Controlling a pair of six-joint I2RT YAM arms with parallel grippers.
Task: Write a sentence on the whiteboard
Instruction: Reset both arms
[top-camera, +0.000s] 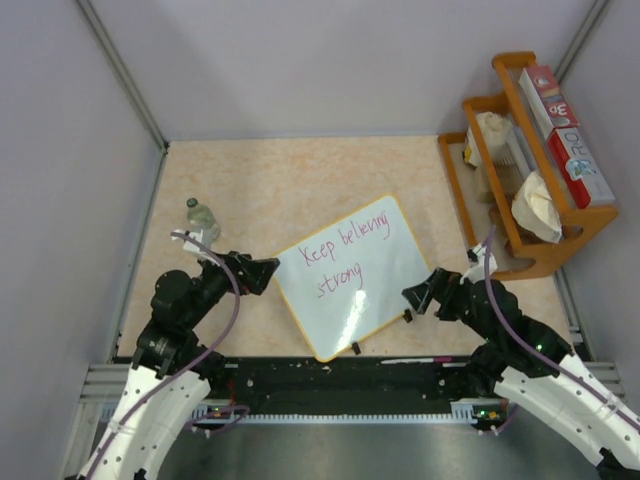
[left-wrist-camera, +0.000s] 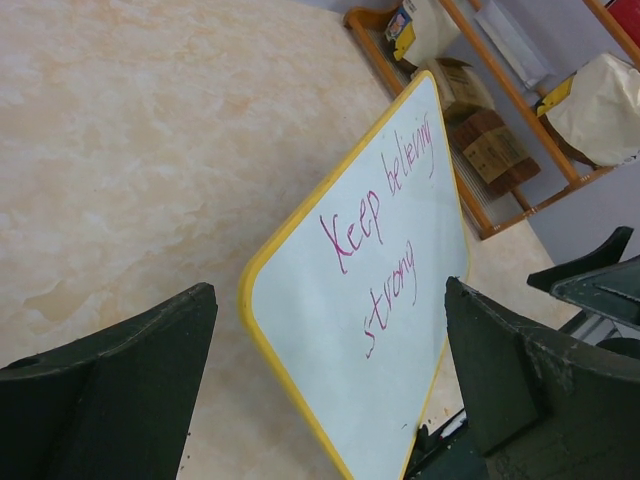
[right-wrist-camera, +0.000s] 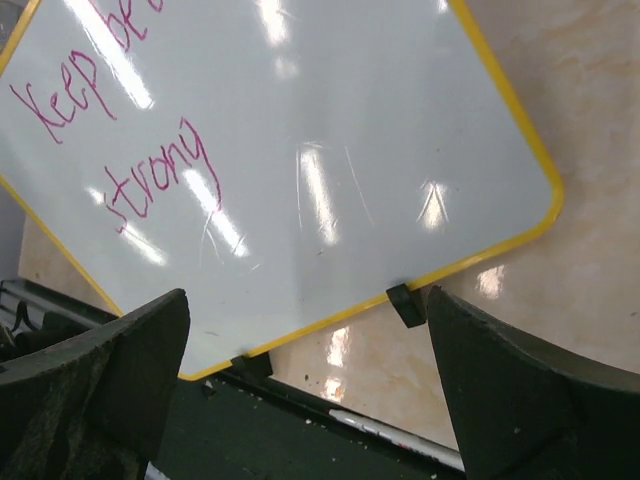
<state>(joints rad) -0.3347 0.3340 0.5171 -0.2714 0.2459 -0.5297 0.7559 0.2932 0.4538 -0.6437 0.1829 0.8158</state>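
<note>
Top external view: the whiteboard (top-camera: 372, 300) lies flat and turned on a diagonal in the middle of the marbled surface (top-camera: 280, 185), between the two arms. The sentence (top-camera: 345, 252) reads "Keep believing strong" in two lines of pink marker. The left hand (top-camera: 256, 272) sits just beside the board's left corner and the right hand (top-camera: 420, 294) just beside its right edge; both are spread wide and carry nothing. A small bottle (top-camera: 200, 218) stands behind the left arm, and a wooden rack (top-camera: 530, 215) of boxes and bags fills the far right corner. A thin pale marker (top-camera: 415, 358) lies on the dark strip at the near edge. Left wrist view: the left hand (left-wrist-camera: 328, 298) is released, its fingers wide apart. The yellow-rimmed whiteboard (left-wrist-camera: 400, 385) and the sentence (left-wrist-camera: 380, 240) lie beyond them. Right wrist view: the right hand (right-wrist-camera: 308, 300) is likewise released and empty above the whiteboard (right-wrist-camera: 390, 150), with "strong" of the sentence (right-wrist-camera: 160, 178) readable and two black clips (right-wrist-camera: 405, 305) on the near rim. The board looks thin, stiff and light, with a glossy face that would likely slip. The rim or a corner seems the best place to pinch, well apart from the ink, which could smear.
</note>
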